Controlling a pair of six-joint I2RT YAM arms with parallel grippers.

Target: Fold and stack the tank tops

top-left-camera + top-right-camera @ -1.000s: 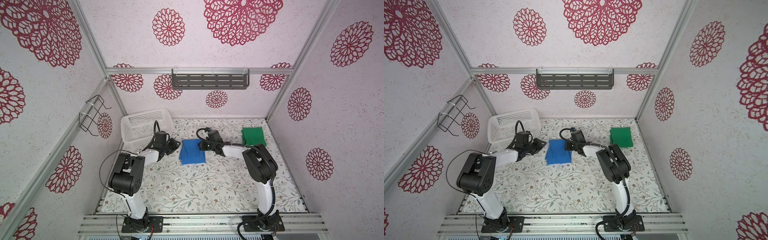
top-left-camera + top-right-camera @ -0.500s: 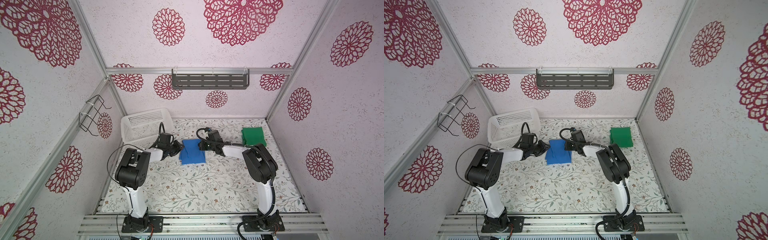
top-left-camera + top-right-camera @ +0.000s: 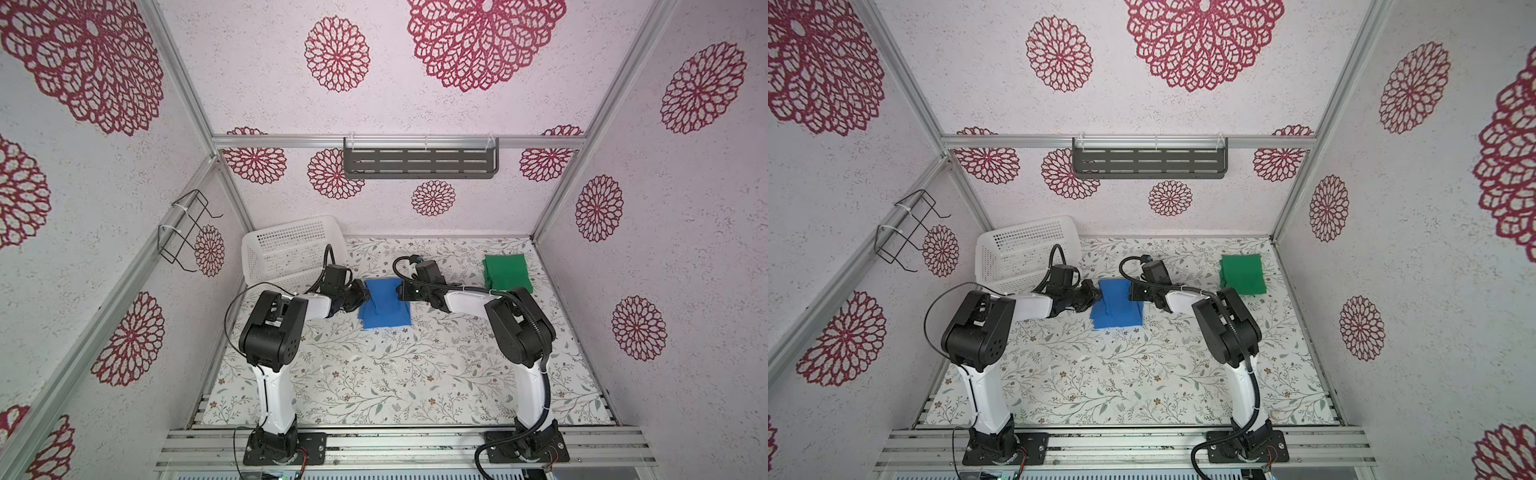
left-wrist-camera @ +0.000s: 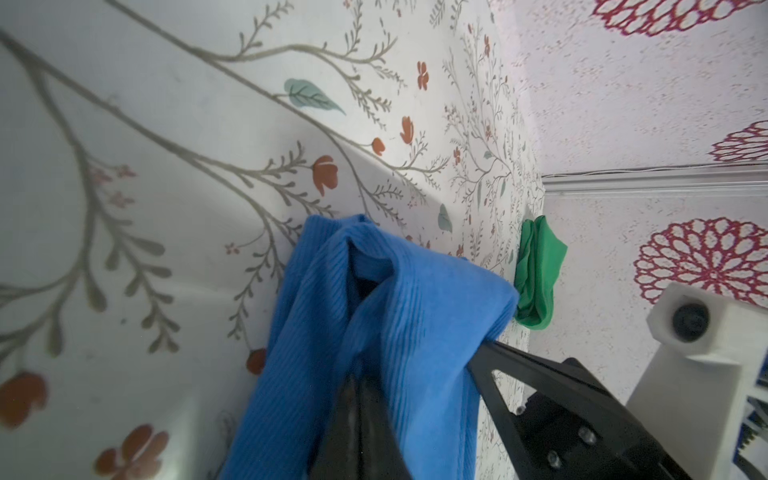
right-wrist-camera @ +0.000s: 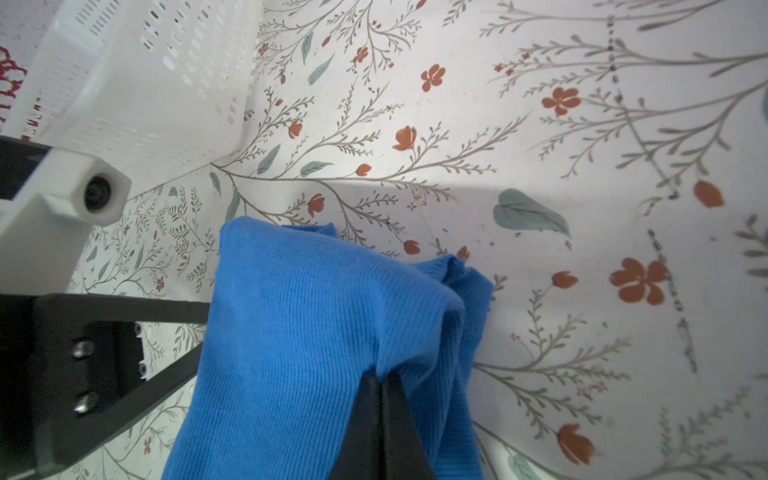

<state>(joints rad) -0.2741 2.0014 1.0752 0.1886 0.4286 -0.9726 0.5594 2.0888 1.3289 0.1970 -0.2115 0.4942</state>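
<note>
Clamps left gripper (image 3: 365, 296) fingers together on the blue tank top (image 3: 384, 311), at its edge nearer the white basket (image 3: 291, 249). Clamps right gripper (image 3: 402, 291) fingers together on the edge farther from the basket. Shows 2 tops on the table (image 3: 374, 374): blue near the basket, green tank top (image 3: 506, 272) folded, well apart from the basket.
</note>
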